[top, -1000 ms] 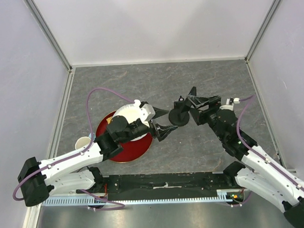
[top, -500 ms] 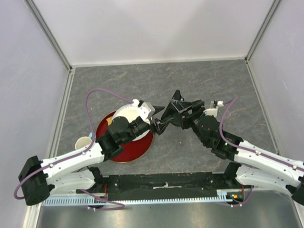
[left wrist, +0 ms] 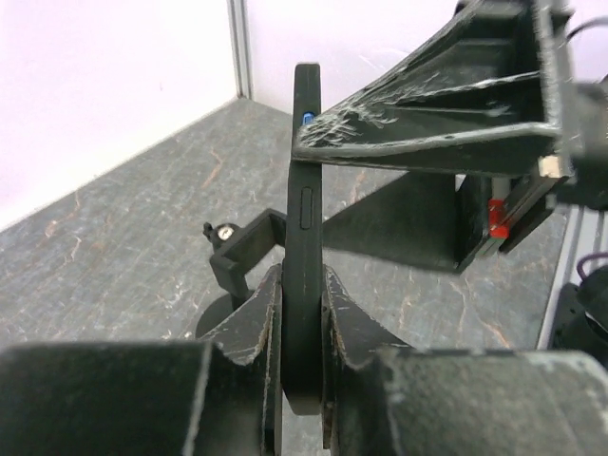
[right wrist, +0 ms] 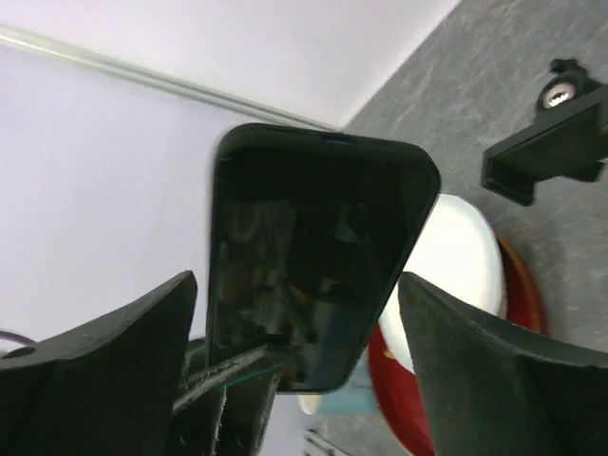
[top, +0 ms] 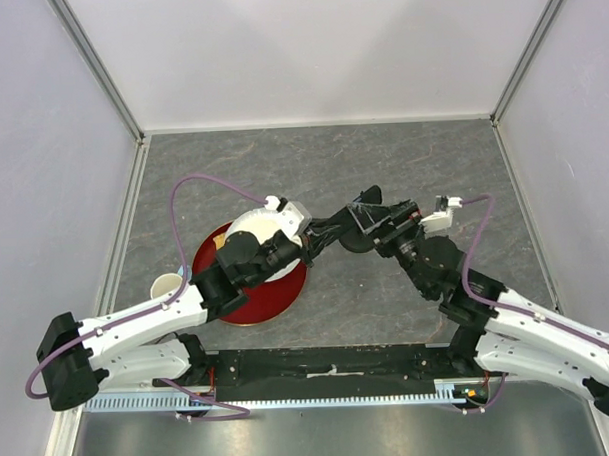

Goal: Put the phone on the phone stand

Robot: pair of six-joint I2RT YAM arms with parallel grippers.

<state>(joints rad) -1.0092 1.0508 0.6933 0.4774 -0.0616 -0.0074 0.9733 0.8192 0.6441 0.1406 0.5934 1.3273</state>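
The phone point(right wrist: 304, 256), a glossy black slab, is held up in the air above the table. My left gripper point(left wrist: 302, 285) is shut on its lower end, and the phone point(left wrist: 304, 209) shows edge-on between the fingers. My right gripper point(right wrist: 296, 285) is open, one finger on each side of the phone with a gap on both sides. In the top view the two grippers meet at mid-table, the left gripper point(top: 323, 237) beside the right gripper point(top: 364, 216). The phone stand point(left wrist: 242, 252) stands on the table just beyond, its cradle point(right wrist: 551, 152) bare and its base point(top: 357, 242) partly hidden.
A white plate point(top: 256, 228) rests on a red plate point(top: 252, 295) under the left arm. A pale cup point(top: 166, 286) sits at the left by the wall rail. White walls enclose the grey table on three sides.
The right arm swung left and brought the phone to the left gripper. The left gripper closed on the phone, and the right gripper's jaws opened off it.
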